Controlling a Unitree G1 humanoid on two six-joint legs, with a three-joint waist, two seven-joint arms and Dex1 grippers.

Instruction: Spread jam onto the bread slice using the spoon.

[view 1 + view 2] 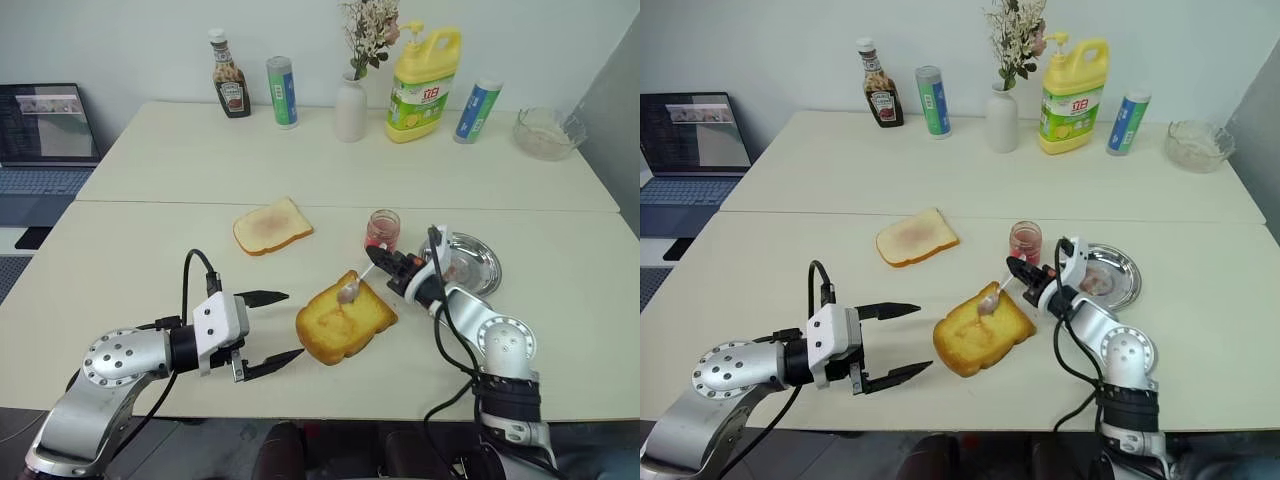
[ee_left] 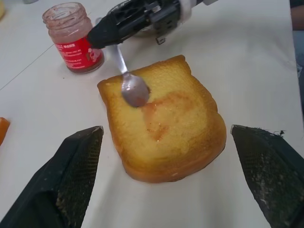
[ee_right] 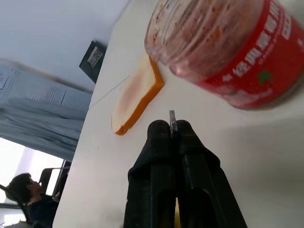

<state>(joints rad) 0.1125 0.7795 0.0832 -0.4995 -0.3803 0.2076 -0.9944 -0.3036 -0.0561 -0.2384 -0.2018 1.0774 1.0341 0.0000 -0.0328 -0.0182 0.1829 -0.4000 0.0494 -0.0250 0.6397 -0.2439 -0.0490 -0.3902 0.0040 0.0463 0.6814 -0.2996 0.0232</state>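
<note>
The thick golden bread slice (image 1: pixel 345 320) lies near the table's front edge, with a thin pink smear of jam on its top (image 2: pixel 161 111). My right gripper (image 1: pixel 384 264) is shut on the handle of the small silver spoon (image 1: pixel 352 288); the spoon's bowl (image 2: pixel 134 90) rests on the slice's far corner. The jam jar (image 1: pixel 382 230), open and with a red label, stands just behind the slice, beside the right gripper. My left gripper (image 1: pixel 283 327) is open, to the left of the slice, its fingers (image 2: pixel 71 171) pointing at the bread and apart from it.
A thinner, paler slice (image 1: pixel 271 226) lies further back on the left. A round steel dish (image 1: pixel 470 262) sits right of the jar. Along the far edge stand a ketchup bottle (image 1: pixel 231 88), two tubes, a vase (image 1: pixel 351 105), a yellow detergent bottle (image 1: pixel 424 85) and a glass bowl (image 1: pixel 547 133). A laptop (image 1: pixel 45 135) is at far left.
</note>
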